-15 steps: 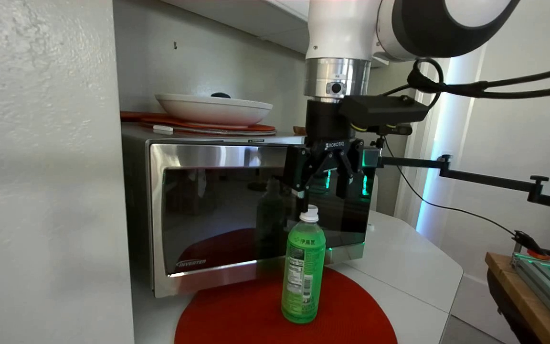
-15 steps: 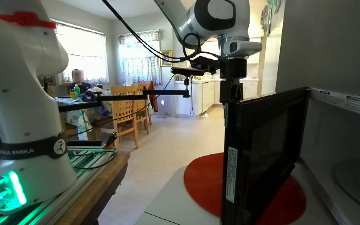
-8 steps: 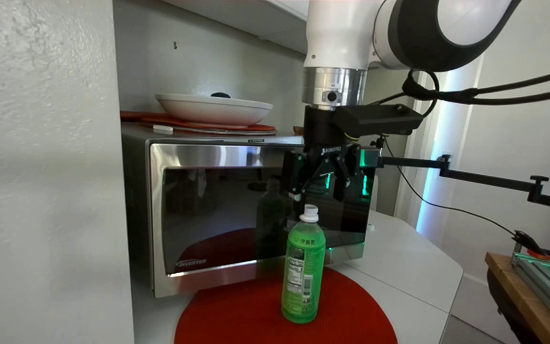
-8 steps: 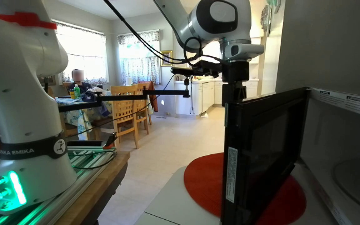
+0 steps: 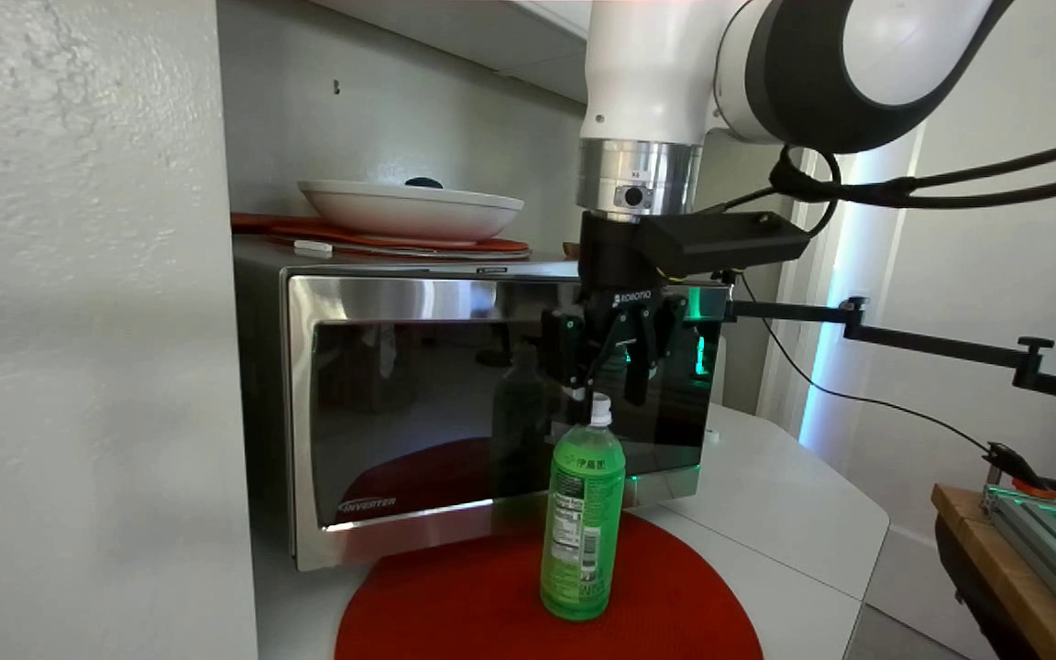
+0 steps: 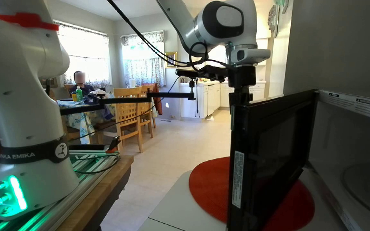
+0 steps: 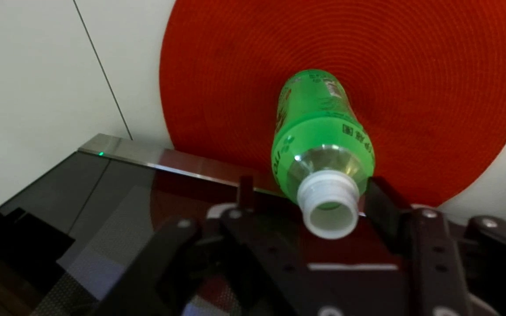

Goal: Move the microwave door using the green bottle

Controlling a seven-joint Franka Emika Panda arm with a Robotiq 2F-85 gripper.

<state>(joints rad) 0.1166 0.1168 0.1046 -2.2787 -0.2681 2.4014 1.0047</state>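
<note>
Hangs with gripper [image 7: 312, 193] jaws apart, seemingly astride the top of the green bottle [image 5: 583, 522], upright on the mat [image 5: 675, 596] in front of the microwave door [image 5: 427, 412]. Probably calls for closing the jaws on the bottle's neck.

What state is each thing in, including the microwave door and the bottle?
Microwave door: open
Green plastic bottle: upright, uncapped
End effector: open, gripping nothing
Round red placemat: lying flat
Shallow white bowl: upright, contents mostly hidden
Robot base light: lit green
</note>
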